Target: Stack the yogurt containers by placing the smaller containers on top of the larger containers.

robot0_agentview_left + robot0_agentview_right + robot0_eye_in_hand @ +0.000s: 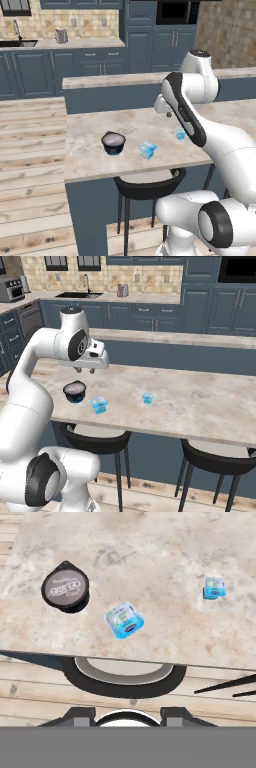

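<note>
My jaws (86, 371) hang high above the desk (200, 401), pointing down with nothing between them; I can't tell from these views how far apart they stand, since only two short tips show under the hand. Below them, toward the near edge, sits the larger blue cup (124, 620), turned at an angle to the desk edge, and left of it, just beside, the dark tub (65, 588) with its pale lid up. The tiny cup (214, 587) lies well apart to the right and a little farther in. My worry is the descent: the larger blue cup is skewed, so if I come down without matching its turn the fingers could catch a corner and shove it, and it is close enough to the near edge to slide off onto the stool (122, 674) below. It also looks light and thin-walled, so a hard squeeze may pop it sideways into the dark tub.
</note>
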Available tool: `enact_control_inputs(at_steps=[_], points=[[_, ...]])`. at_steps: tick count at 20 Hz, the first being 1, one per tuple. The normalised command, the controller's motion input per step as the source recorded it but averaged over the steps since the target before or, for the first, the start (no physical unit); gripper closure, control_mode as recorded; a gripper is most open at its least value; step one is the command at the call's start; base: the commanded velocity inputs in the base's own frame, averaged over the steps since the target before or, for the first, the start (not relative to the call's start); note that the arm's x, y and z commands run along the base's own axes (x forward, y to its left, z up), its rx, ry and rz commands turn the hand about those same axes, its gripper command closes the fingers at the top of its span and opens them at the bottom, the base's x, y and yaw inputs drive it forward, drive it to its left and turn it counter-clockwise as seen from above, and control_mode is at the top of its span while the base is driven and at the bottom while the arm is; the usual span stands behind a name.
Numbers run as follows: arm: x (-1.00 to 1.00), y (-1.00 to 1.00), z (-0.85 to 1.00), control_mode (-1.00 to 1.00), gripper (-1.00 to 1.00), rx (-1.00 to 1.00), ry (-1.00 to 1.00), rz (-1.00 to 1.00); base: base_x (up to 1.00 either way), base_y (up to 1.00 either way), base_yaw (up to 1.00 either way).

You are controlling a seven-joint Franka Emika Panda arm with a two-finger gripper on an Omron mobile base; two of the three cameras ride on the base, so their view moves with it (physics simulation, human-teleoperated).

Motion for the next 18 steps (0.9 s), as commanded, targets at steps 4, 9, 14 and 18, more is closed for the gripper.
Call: enact_control_inputs(at_steps=[4,9,14,18], points=[[-0.04,0.02,-0.05,-1.0,-1.0,0.0,0.0,0.0,0.0,0.0,0.0],[-0.07,0.03,-0.06,-1.0,-1.0,0.0,0.0,0.0,0.0,0.0,0.0],[-0.02,0.0,-0.06,-1.0,-1.0,0.0,0.0,0.0,0.0,0.0,0.0],[0.0,0.02,-0.09,-1.0,-1.0,0.0,0.03,0.0,0.0,0.0,0.0]])
